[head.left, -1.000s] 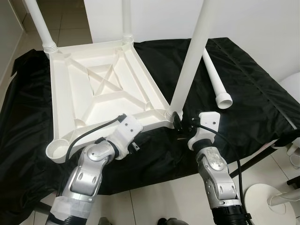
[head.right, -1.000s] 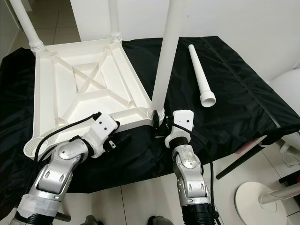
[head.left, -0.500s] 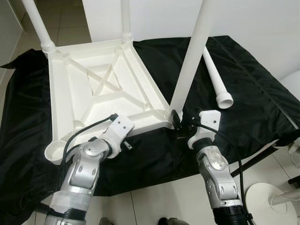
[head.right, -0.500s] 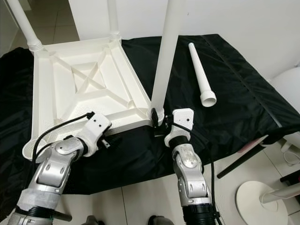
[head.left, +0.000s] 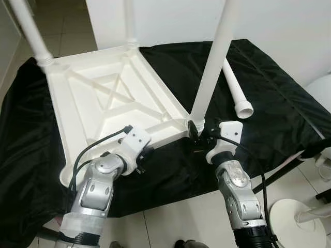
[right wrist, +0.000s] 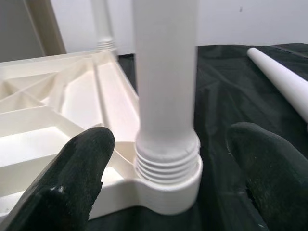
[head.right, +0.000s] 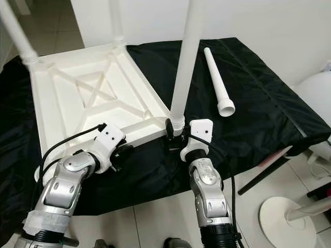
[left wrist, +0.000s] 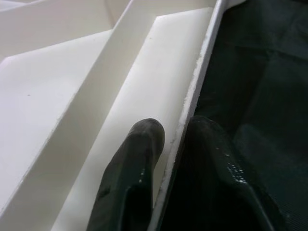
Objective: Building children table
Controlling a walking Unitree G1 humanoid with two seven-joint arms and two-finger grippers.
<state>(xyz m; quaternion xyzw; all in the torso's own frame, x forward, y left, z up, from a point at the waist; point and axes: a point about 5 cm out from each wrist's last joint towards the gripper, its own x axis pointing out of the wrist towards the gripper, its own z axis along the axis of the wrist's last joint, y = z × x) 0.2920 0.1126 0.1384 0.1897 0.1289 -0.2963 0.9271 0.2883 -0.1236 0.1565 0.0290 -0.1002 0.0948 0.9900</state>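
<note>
A white plastic tabletop point(head.left: 103, 103) lies upside down on a black cloth point(head.left: 274, 119). Three white legs stand in its corner sockets. The nearest leg point(head.left: 213, 67) rises at the near right corner. My right gripper point(right wrist: 173, 139) is open, with one finger on each side of that leg's threaded base point(right wrist: 166, 161) and neither touching it. My left gripper point(left wrist: 175, 130) is shut on the tabletop's near rim point(left wrist: 192, 91), one finger inside and one outside. A loose fourth leg point(head.left: 235, 93) lies on the cloth to the right.
The cloth hangs over the table's front edge above a tiled floor. A round white stand base point(head.left: 300, 217) sits on the floor at the lower right, beside a dark bar point(head.left: 287, 168). A white wall stands behind.
My left gripper has shifted along the near rim, and the tabletop's far end has swung slightly left. The right gripper stays at the leg's base.
</note>
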